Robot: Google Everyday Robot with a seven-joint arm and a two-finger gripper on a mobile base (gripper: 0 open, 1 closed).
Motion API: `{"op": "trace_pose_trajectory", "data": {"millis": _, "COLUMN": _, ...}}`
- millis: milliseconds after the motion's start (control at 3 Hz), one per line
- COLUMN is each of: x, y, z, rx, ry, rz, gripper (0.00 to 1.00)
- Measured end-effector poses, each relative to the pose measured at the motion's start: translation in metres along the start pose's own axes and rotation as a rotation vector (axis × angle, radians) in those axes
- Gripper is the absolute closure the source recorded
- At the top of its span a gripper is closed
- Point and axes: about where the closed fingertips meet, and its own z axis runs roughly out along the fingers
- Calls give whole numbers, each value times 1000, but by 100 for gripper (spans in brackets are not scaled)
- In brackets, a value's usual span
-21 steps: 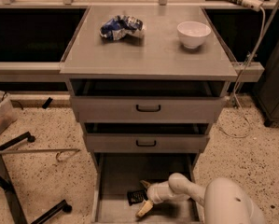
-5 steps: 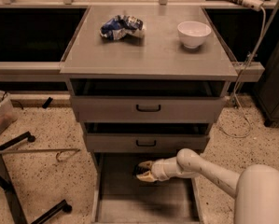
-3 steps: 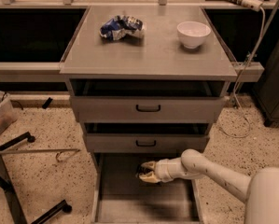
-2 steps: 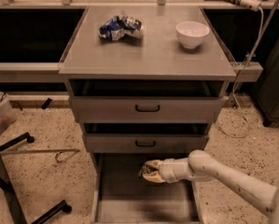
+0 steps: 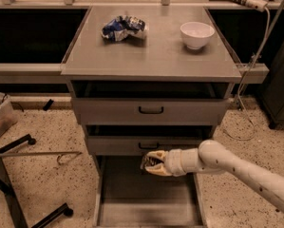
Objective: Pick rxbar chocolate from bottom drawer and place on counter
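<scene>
My gripper (image 5: pixel 152 163) hangs above the open bottom drawer (image 5: pixel 146 196), just in front of the lower handled drawer. Its pale fingers are shut on a small dark flat piece, the rxbar chocolate (image 5: pixel 153 161), held clear of the drawer floor. The drawer floor below shows bare. My white arm reaches in from the lower right. The counter (image 5: pixel 151 51) is the broad grey slab on top of the cabinet, well above the gripper.
A crumpled blue-and-white foil bag (image 5: pixel 124 28) and a white bowl (image 5: pixel 197 34) sit at the back of the counter. Two shut grey drawers with black handles (image 5: pixel 151 110) lie between counter and gripper. A cable hangs at right, and black metal legs stand at lower left.
The gripper has lifted off the drawer floor with the dark bar in it and risen toward the lower handled drawer's front. The drawer floor now shows bare.
</scene>
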Motion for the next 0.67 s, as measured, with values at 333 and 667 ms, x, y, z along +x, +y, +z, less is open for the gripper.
{"op": "trace_pose_trajectory", "data": {"millis": 333, "x": -66, "y": -17, "z": 4, "rx": -83, "ry": 13, "rz": -75, "gripper": 100}}
{"op": "trace_pose_trajectory", "data": {"millis": 667, "x": -66, "y": -17, "z": 4, "rx": -83, "ry": 13, "rz": -75, "gripper": 100}}
